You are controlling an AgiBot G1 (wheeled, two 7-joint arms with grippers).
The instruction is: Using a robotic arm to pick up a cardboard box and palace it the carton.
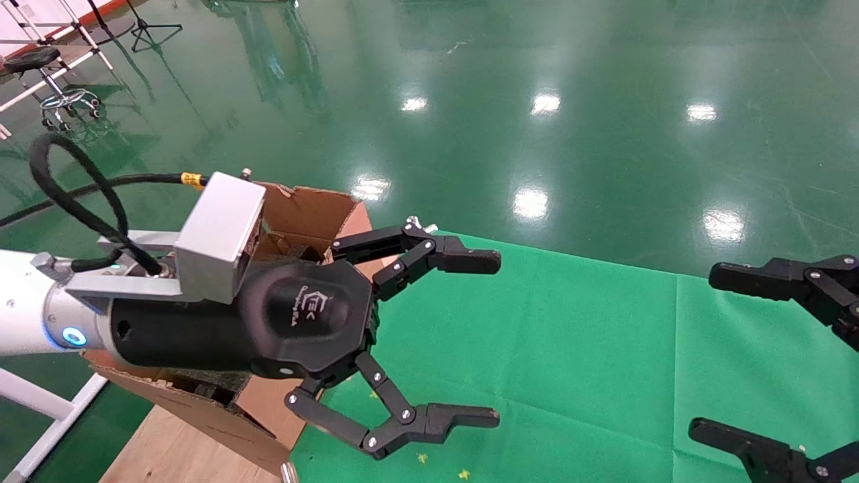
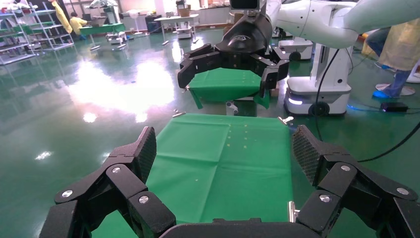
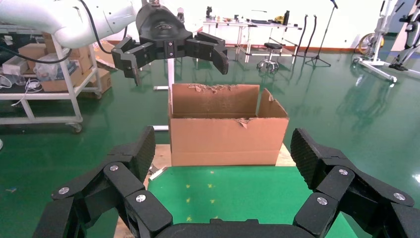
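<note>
The large brown carton with torn flaps stands on a wooden board at the left end of the green cloth table. It also shows in the right wrist view. My left gripper, on the white arm, is open and empty; its body hangs over the carton and its fingers reach over the cloth. It shows open in its own view and in the right wrist view. My right gripper is open and empty at the right edge, facing the carton. The small taped cardboard box is out of view.
The wooden board sticks out under the carton. Metal clips hold the cloth corners. A stool and stands are on the shiny green floor at the far left. A white shelf cart stands beside the carton.
</note>
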